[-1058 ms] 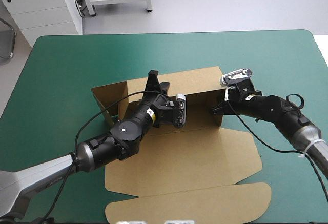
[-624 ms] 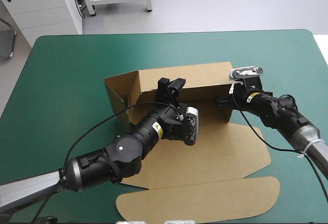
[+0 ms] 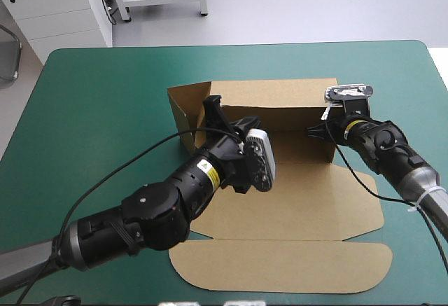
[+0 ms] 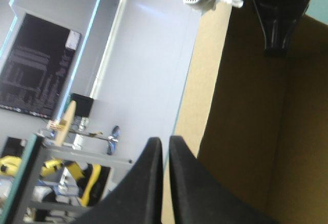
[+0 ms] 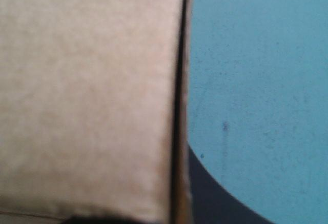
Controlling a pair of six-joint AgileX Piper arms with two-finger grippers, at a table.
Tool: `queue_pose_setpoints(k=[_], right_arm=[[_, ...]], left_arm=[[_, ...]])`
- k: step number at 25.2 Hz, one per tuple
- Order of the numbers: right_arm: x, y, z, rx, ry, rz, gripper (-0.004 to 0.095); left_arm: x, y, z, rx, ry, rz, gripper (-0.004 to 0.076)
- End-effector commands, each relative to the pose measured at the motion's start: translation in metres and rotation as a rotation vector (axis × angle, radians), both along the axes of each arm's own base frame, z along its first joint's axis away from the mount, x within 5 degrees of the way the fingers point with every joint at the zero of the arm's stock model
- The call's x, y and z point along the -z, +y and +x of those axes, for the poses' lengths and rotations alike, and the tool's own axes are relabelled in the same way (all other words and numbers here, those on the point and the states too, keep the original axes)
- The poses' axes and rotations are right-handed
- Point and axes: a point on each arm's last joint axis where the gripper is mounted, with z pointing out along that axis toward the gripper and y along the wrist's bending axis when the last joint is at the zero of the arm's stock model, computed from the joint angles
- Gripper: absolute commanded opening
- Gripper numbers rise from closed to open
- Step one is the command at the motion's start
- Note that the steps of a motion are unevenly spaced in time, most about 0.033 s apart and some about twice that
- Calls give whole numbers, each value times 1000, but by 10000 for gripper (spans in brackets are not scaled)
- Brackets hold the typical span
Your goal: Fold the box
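Nearly shut, the right pair of black fingers pinches a raised wall of the brown box (image 3: 280,208).
The left gripper (image 4: 165,144) shows only a slit between its fingers, with the back wall's top edge running behind them. The right gripper (image 3: 313,129) clamps the right wall, board between its fingers. The lid lies flat toward the near edge of the teal-green cover (image 3: 105,110); beyond the far edge are pale floor and a white cabinet (image 3: 56,12).
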Motion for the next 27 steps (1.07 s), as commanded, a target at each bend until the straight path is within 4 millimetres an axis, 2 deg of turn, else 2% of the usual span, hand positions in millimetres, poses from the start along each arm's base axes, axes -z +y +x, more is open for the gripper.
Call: queue_pose_setpoints(k=[1,4,6,9,11,15,19,23,27], right_arm=[[-26,0,1,-19,-122,15,-20],[-26,0,1,-19,-122,15,-20],[-26,0,1,-21,-124,13,-20],[-26,0,1,-23,-124,12,-20],[-25,0,1,-22,-120,10,-20],[-25,0,1,-25,-119,4,-20],[-25,0,1,-26,-119,3,-20],[-25,0,1,-26,-119,3,-20],[-26,0,1,-28,-126,5,-20]], left_arm=[[-32,25,16,-73,94,-109,20],[-45,56,44,-227,224,-160,19],[-55,85,60,-364,260,-210,19],[-67,131,68,-502,349,-366,19],[-69,148,69,-555,392,-424,18],[-69,188,63,-680,446,-550,16],[-64,215,50,-773,420,-645,15],[-46,229,29,-817,420,-706,15],[-18,235,11,-840,462,-688,10]])
